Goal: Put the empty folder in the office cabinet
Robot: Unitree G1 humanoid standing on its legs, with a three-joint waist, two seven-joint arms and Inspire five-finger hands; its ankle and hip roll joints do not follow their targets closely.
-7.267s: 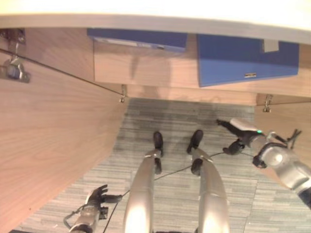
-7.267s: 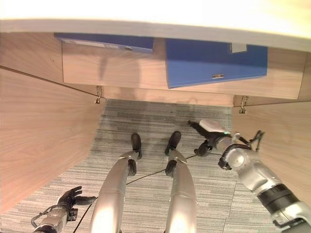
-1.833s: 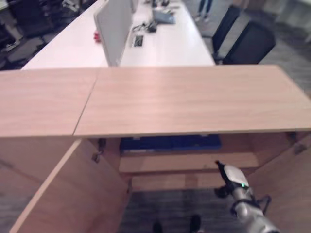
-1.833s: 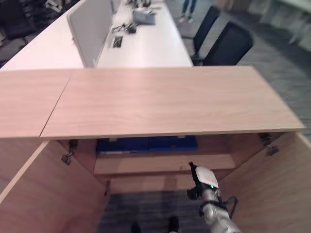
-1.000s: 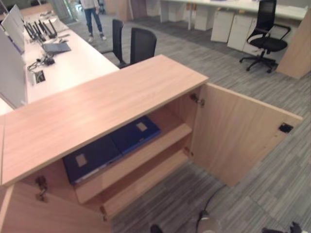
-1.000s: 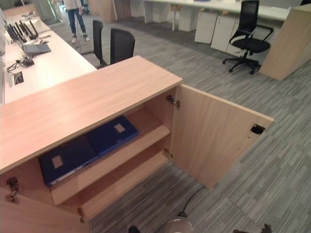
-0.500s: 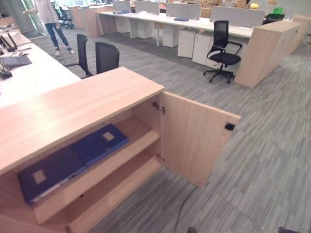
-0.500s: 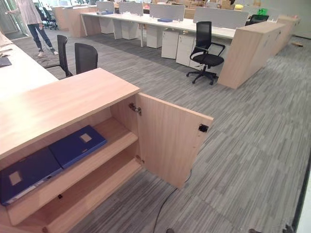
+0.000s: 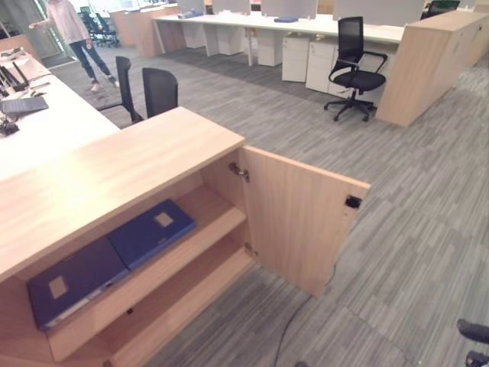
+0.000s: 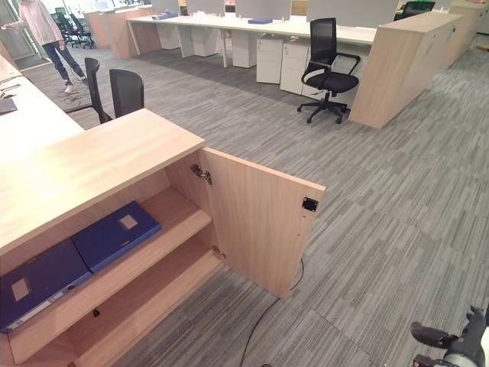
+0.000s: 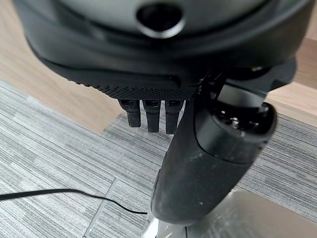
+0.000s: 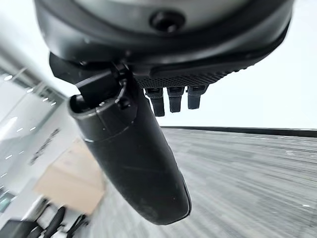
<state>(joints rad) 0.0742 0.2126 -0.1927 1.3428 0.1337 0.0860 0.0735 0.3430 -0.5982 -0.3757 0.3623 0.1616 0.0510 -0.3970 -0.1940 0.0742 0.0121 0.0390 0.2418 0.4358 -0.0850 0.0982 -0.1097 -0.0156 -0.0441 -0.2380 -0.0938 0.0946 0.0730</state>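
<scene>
We see the cabinet (image 9: 137, 164) standing open, its door (image 9: 298, 222) swung wide to our right. Two blue folders lie flat on the upper shelf (image 9: 220, 216): one folder (image 9: 150, 232) nearer the door and a second folder (image 9: 72, 279) just beside it on the left, their edges touching or nearly so. The lower shelf (image 9: 191, 294) is bare. We cannot tell which of the two is the empty one.

Neither of our hands has a folder in it. The left hand (image 11: 148, 49) hangs over the carpet (image 9: 397, 229) close to a wooden panel, its fingers (image 11: 151, 111) relaxed in a row and the thumb standing clear, gripping nothing. The right hand (image 10: 447, 342) sits low at our right, well apart from the cabinet, loosely spread and likewise empty.

Our reading is that the folder is already on the shelf and the step in hand is to finish cleanly — or, if another folder is wanted, to find it first, since none lies on the floor we can see.

To do this well, we should:
- check that both folders lie fully on the shelf, with no edge past its front lip, before touching the door;
- keep both hands low and away from the door's free edge as we turn, so that we do not knock it;
- if we nudge a folder deeper, push with flat fingers on its front edge — not from above.
</scene>
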